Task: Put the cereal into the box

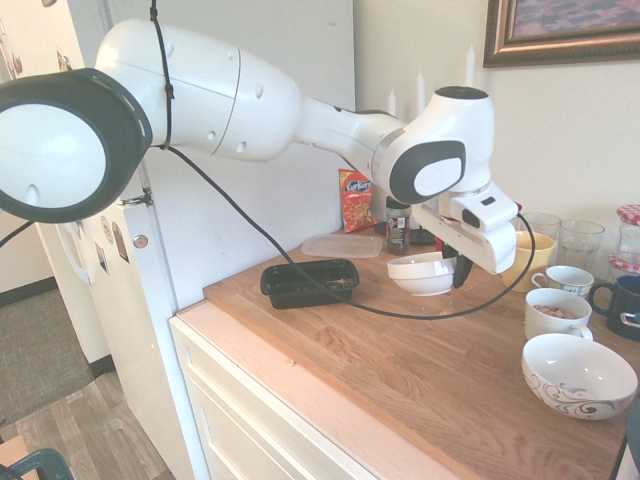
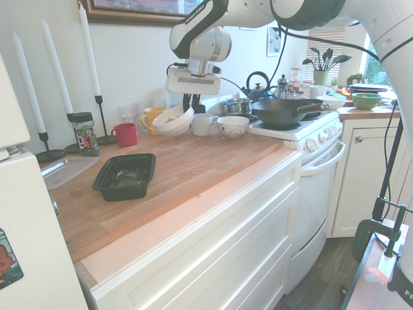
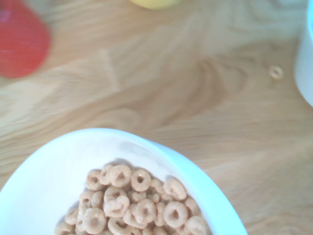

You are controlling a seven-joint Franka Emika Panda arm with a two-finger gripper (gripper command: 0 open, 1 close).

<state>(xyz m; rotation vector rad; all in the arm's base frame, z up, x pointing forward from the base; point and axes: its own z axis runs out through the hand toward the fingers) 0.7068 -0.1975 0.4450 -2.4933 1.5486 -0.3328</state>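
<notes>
Daylight floods both exterior views, washing out the white arm (image 1: 200, 95) and the pale wall (image 1: 580, 130); a bright window (image 2: 335, 55) glares at the far right. The wrist view is soft, its red cup (image 3: 22, 41) blurred, while the cereal (image 3: 137, 205) shows fairly sharp.

The cereal (image 3: 142, 205) is light tan, in small rings, and it lies in a plain white bowl (image 3: 44, 196). The box (image 2: 124, 176) is black. The bench (image 1: 440, 370) is warm brown wood with darker grain lines. The arm (image 1: 250, 100) is white with dark grey patches, and its fingers (image 1: 462, 270) are black. A white bowl (image 1: 578, 375) near the edge has dark curling lines on its side. The snack bag (image 1: 356, 200) is orange-red. One mug (image 2: 125, 134) is red, another (image 2: 152, 117) is yellow. The candles (image 2: 55, 58) are white.
</notes>
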